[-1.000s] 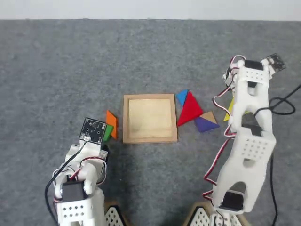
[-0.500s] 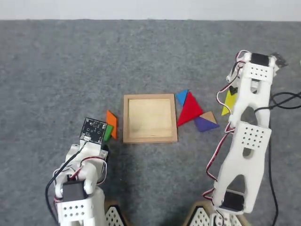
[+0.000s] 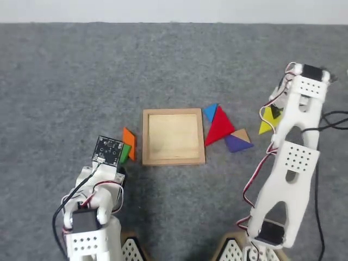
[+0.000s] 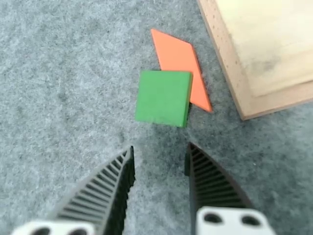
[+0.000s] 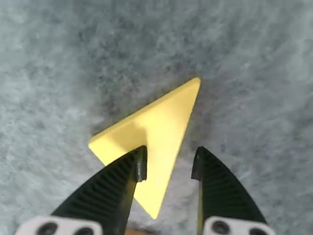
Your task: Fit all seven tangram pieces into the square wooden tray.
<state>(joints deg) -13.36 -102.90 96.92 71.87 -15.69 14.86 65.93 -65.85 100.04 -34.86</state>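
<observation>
The left gripper [image 4: 159, 152] hangs low near the tabletop's [image 3: 81, 70] front-left corner, fingers apart. The right gripper [image 5: 169, 157], arm outstretched along the right edge, also has its fingers apart.

White plastic left arm [image 3: 87, 234] and right arm [image 3: 291, 163], shells dotted with hole grids, loose red-white-black cables [image 3: 247, 190]; black board [image 3: 109, 150] on left wrist; left end effector [image 4: 160, 149] and right end effector [image 5: 170, 151]: black ribbed fingers [image 4: 110, 191], white screw-holed bases.

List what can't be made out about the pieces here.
Green square: high view, mostly under the left arm's camera board.
Yellow triangle: high view, right arm covers one side; right wrist view, the right gripper hides part of one edge.
Wooden tray: left wrist view, cut off by the edge.
</observation>
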